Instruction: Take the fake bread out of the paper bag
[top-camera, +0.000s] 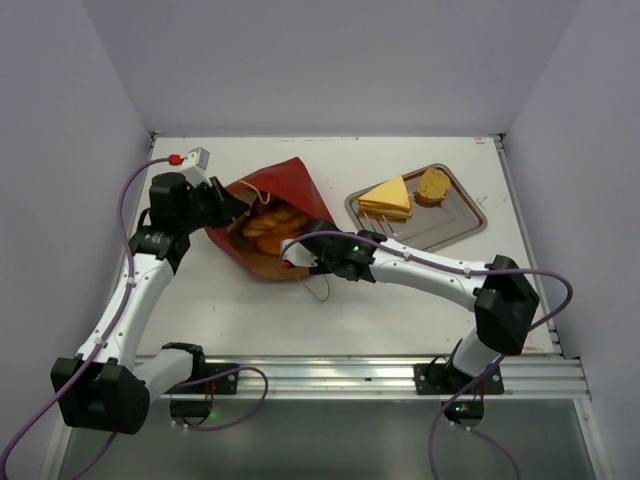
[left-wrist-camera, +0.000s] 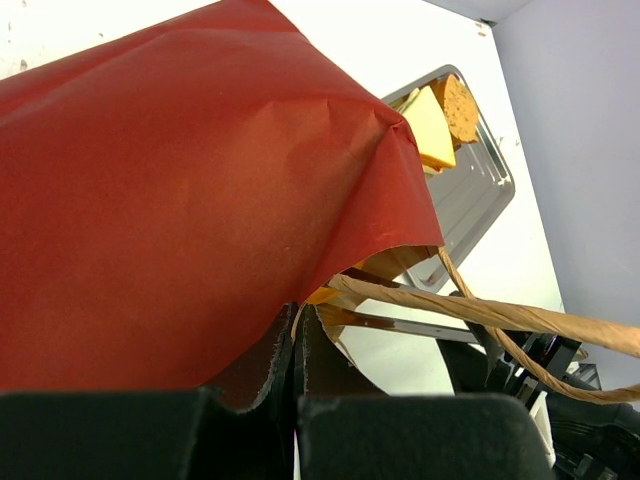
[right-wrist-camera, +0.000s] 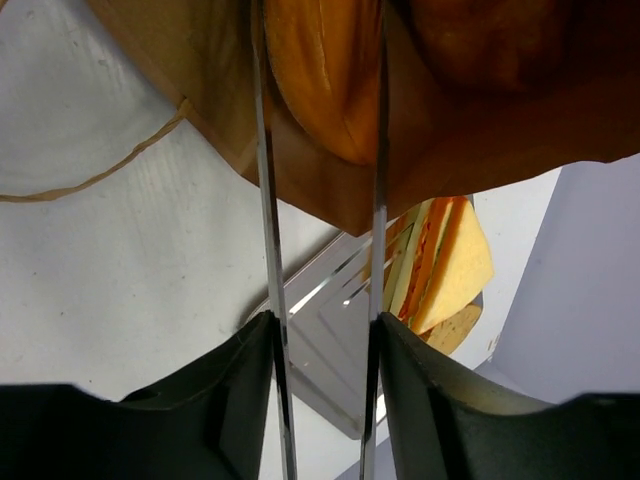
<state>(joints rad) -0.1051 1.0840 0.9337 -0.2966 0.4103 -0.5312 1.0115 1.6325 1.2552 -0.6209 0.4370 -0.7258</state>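
Observation:
The red paper bag (top-camera: 277, 186) lies on its side, mouth toward my arms, and fills the left wrist view (left-wrist-camera: 180, 200). My left gripper (left-wrist-camera: 295, 352) is shut on the bag's torn upper rim, at the bag's left side (top-camera: 222, 208). Glossy orange rolls of fake bread (top-camera: 268, 227) lie inside. My right gripper (right-wrist-camera: 322, 335) holds metal tongs (right-wrist-camera: 265, 200), at the bag's mouth (top-camera: 316, 250). The two tong blades reach into the bag on either side of one roll (right-wrist-camera: 320, 80). A yellow-topped sandwich (top-camera: 388, 197) and a brown round slice (top-camera: 432, 185) lie on the tray.
The steel tray (top-camera: 455, 225) stands right of the bag, near the table's right edge. A string handle (right-wrist-camera: 90, 180) lies looped on the white table in front of the bag, and another (left-wrist-camera: 480, 312) hangs across the mouth. Walls close in left, back and right.

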